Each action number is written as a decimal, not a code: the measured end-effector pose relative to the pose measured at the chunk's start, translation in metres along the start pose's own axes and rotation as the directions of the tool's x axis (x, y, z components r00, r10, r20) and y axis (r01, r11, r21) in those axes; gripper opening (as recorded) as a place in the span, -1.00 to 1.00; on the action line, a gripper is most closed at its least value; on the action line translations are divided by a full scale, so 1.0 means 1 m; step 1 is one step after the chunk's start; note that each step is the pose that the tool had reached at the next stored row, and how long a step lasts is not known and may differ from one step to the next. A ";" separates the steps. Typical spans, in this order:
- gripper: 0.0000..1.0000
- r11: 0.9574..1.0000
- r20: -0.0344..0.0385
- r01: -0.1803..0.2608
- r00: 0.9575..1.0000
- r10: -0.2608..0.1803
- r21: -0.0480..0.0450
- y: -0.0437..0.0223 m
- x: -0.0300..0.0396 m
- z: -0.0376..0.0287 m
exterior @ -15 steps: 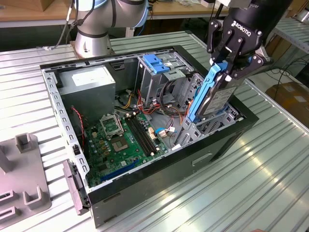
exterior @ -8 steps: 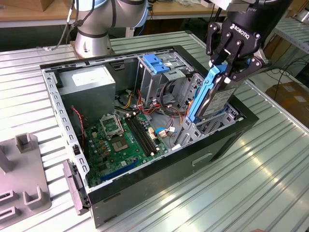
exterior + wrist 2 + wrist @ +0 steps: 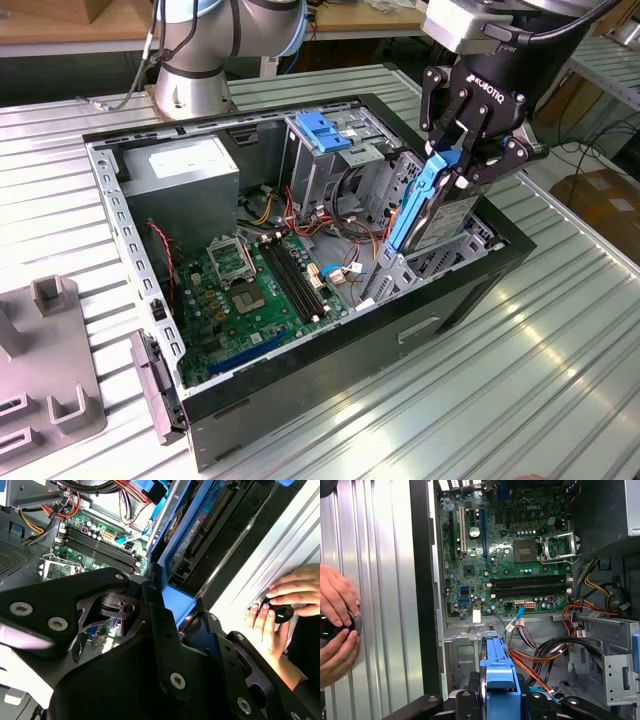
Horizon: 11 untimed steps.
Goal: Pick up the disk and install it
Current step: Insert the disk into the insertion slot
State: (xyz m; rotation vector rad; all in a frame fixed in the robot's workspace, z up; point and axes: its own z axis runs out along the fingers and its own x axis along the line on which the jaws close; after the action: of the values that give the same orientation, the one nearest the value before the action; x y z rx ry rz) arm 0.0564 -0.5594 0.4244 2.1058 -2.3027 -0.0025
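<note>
the gripper has its jaws pinching the upper end of the disk by its blue carrier rail, at the exterior view's right end of the open computer case. the disk hangs tilted, top leaning toward the exterior view's right. its lower end is down at the mouth of the low drive bay, just beside the motherboard. whether it touches the bay's metal i cannot tell

the hold sits on one end of a plastic rail, so the slab could likely pivot or slip between the jaws if its low end catches on a bay edge. at this tilt the rail looks likely to bind in the bay rather than slide, and a push then could bend the rail or the bay wall. the red and orange cables lie close by and could get trapped under the disk. a person's hands rest on a small black knob on the ribbed table near the case, within reach of a sudden swing of the arm
</note>
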 end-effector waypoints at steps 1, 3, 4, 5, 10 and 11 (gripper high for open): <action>-0.25 1.000 0.000 0.000 1.000 0.000 0.000 0.0000 0.0000 0.0000; -0.25 1.000 0.000 0.000 1.000 0.000 0.000 0.0000 0.0000 0.0000; -0.25 1.000 0.000 0.000 1.000 0.000 0.000 0.0000 0.0000 0.0000; -0.25 1.000 0.000 0.000 1.000 0.000 0.000 0.0000 0.0000 0.0000; -0.25 1.000 0.000 0.000 1.000 0.000 0.000 -0.0001 0.0003 0.0057; -0.25 1.000 0.000 0.000 1.000 0.000 0.000 -0.0001 0.0005 0.0070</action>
State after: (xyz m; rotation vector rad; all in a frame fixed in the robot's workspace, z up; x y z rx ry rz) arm 0.0563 -0.5600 0.4174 2.1057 -2.3027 -0.0025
